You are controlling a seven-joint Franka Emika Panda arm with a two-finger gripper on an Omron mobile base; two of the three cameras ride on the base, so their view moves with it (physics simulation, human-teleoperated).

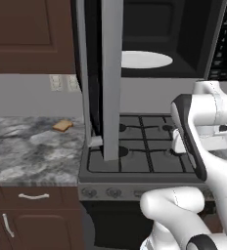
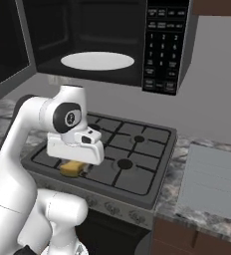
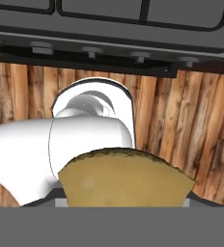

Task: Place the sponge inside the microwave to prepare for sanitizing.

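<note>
The black microwave (image 2: 162,45) hangs over the stove with its door (image 1: 110,73) swung wide open to the left, showing the white turntable (image 2: 97,61) inside. The mustard-yellow sponge (image 2: 70,168) is held under the white hand, in front of the stove and well below the microwave's cavity. My gripper (image 2: 75,169) is shut on it, its fingers mostly hidden by the hand and the sponge. In the hand view the sponge (image 3: 126,178) bulges up from the bottom edge and covers the finger tips.
A black gas stove (image 2: 132,144) lies under the microwave, its knobs (image 3: 92,50) along the front. A bread slice (image 1: 62,125) rests on the marble counter (image 1: 27,151) to the left. A grey flat board (image 2: 214,182) lies on the right counter. Wooden floor (image 3: 191,125) is below.
</note>
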